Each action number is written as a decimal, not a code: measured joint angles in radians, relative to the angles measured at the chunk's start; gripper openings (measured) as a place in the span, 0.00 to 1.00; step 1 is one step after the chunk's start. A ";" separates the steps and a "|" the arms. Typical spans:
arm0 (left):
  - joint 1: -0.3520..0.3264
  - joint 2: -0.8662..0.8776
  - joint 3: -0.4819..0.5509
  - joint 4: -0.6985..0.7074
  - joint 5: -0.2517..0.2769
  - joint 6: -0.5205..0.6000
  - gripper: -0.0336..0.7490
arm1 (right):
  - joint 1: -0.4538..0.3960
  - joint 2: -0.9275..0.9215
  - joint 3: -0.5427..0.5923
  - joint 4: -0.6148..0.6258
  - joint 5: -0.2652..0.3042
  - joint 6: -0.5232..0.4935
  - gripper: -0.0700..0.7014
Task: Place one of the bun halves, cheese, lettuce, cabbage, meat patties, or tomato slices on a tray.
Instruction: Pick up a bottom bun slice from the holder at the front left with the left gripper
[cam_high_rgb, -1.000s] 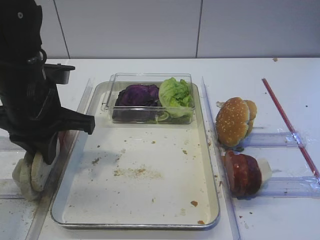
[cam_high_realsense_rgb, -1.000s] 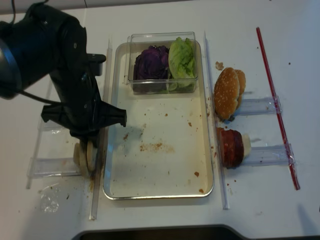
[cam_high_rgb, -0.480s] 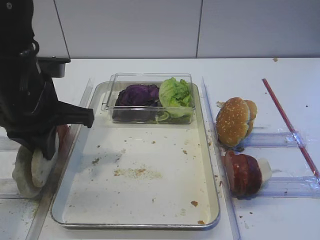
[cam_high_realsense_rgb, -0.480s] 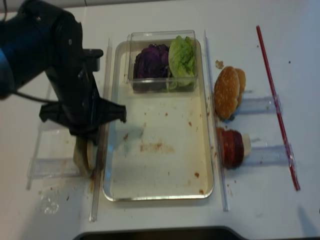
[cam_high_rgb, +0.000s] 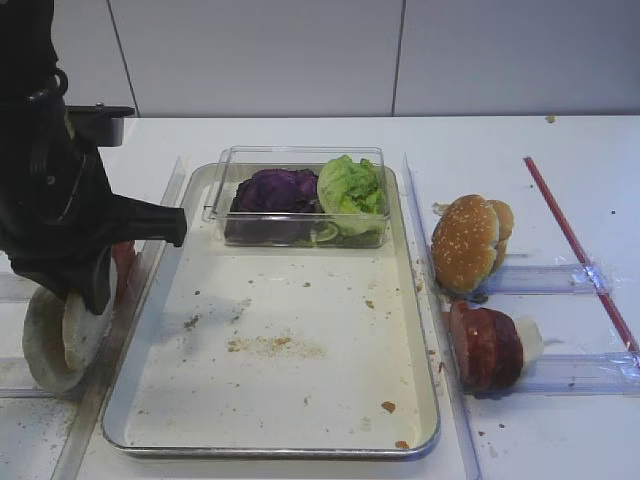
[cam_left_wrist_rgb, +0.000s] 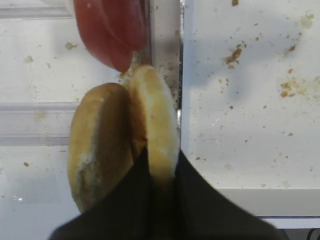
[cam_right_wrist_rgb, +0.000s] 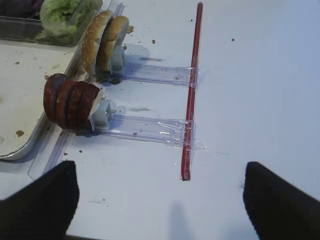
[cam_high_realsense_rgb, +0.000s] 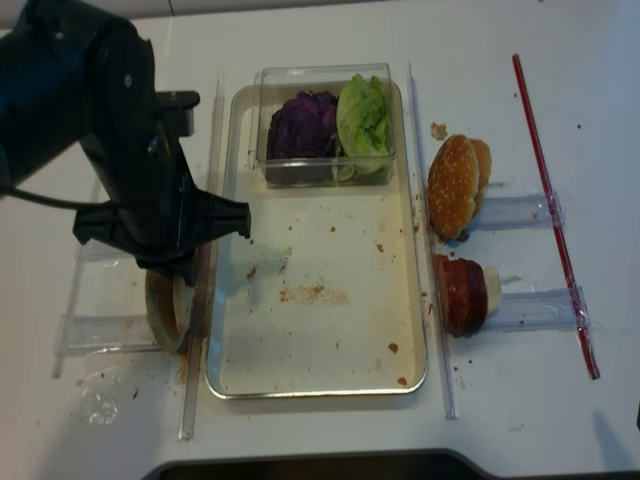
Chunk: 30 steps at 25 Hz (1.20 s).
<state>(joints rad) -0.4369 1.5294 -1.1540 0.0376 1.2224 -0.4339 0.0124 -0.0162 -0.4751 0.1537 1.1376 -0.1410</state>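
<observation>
Two pale round bun halves (cam_left_wrist_rgb: 122, 145) stand just left of the metal tray (cam_high_rgb: 270, 440), one now lifted slightly by the clamped left gripper (cam_left_wrist_rgb: 159, 175), ready to carry rightward onto the tray.

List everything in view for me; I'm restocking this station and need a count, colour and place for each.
tray: 1, metal, centre, crumbs only
tub: 1, clear, far end of tray
cabbage: 1 heap, purple, in tub
lettuce: 1 heap, green, in tub
sesame buns: 2 halves, golden, on edge right of tray
patties: several, dark red, on edge right of tray
plain buns: 2 halves, pale, left of tray
tomato: red slices, left of tray
strip: 1, red, far right
left fingers: black, shut on one plain bun half
right fingers: black, apart, empty
</observation>
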 joint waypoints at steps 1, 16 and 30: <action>0.000 0.000 0.000 0.000 0.000 0.000 0.10 | 0.000 0.000 0.000 0.000 0.000 0.000 0.99; 0.000 -0.032 -0.001 0.000 0.000 -0.024 0.09 | 0.000 0.000 0.000 0.000 0.000 0.000 0.99; 0.000 -0.032 -0.082 -0.145 0.002 0.019 0.09 | 0.000 0.000 0.000 0.000 0.000 0.000 0.99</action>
<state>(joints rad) -0.4369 1.4970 -1.2359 -0.1078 1.2242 -0.4152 0.0124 -0.0162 -0.4751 0.1537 1.1376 -0.1410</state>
